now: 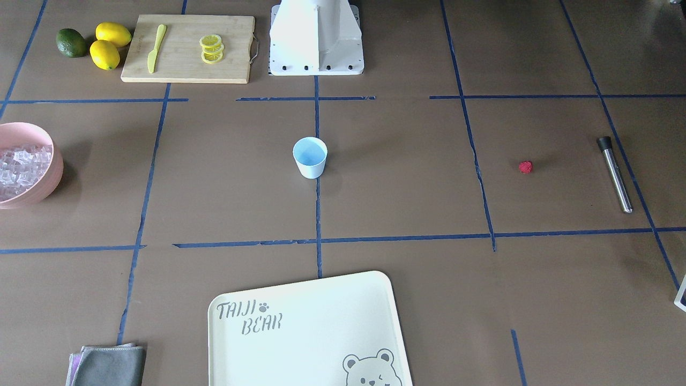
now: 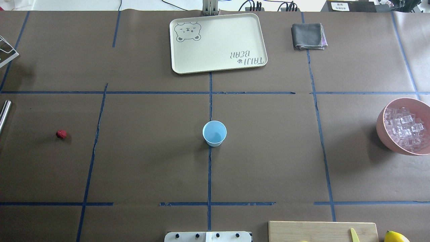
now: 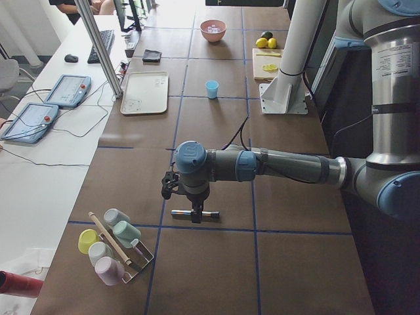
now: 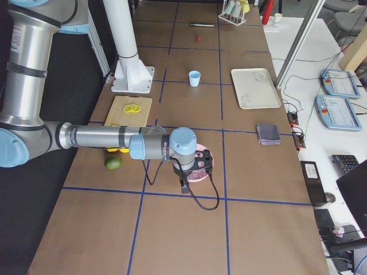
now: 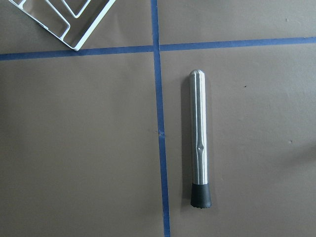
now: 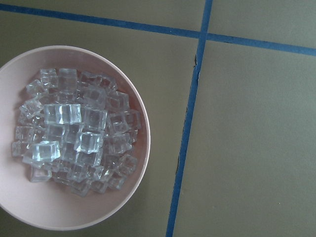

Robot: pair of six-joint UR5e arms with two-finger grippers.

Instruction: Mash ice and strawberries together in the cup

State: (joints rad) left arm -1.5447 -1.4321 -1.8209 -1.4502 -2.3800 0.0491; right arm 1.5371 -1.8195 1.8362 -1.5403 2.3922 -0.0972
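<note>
This is a robotics lab. Two grey industrial arms, the left arm (image 3: 282, 164) and the right arm (image 4: 97, 137), reach over a long surface (image 2: 151, 161) covered in brown paper and marked into a grid with blue tape lines (image 2: 209, 174), beside a white pedestal (image 3: 287, 65). Alongside runs a white desk (image 3: 33, 190) with teach pendants (image 3: 67, 90), a mouse (image 3: 71, 58) and loose cables (image 3: 59, 141).

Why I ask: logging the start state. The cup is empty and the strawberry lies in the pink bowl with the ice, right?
No. The strawberry lies on the bare table, far from the pink bowl, which holds only ice, as the overhead exterior view shows. The cup is empty.
</note>
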